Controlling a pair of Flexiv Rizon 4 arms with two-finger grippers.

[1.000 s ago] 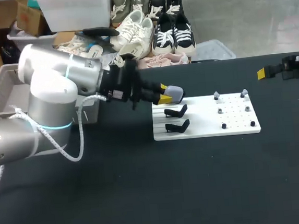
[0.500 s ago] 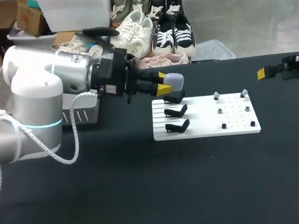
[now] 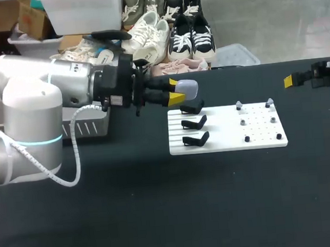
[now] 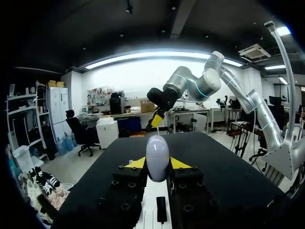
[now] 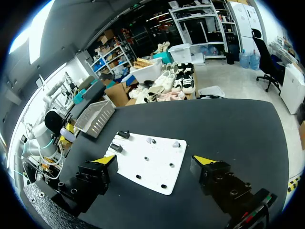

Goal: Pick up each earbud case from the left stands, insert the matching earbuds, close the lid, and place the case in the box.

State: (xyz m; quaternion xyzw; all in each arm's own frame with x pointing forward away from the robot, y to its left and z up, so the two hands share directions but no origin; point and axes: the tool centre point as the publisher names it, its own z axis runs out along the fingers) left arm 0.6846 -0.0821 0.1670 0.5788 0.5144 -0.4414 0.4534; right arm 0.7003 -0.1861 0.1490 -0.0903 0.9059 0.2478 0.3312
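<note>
My left gripper (image 3: 177,93) is shut on a pale grey earbud case (image 3: 187,88), held just above the rearmost of three black stands (image 3: 192,106) on the white board (image 3: 224,142). In the left wrist view the case (image 4: 157,157) stands upright between the yellow fingertips (image 4: 137,163), with the board (image 4: 151,194) below. Small earbuds (image 3: 239,104) sit on pegs at the board's right half. My right gripper (image 3: 293,80) hangs open at the far right edge. In its own view the right gripper (image 5: 155,161) spreads wide above the board (image 5: 143,164).
A grey slatted basket (image 3: 79,126) stands on the table behind my left arm, and shows as the basket (image 5: 94,117) beyond the board in the right wrist view. Black tabletop (image 3: 178,209) stretches in front of the board.
My left gripper has risen with the case, up and slightly left off the rearmost stand. The right arm has stayed still.
</note>
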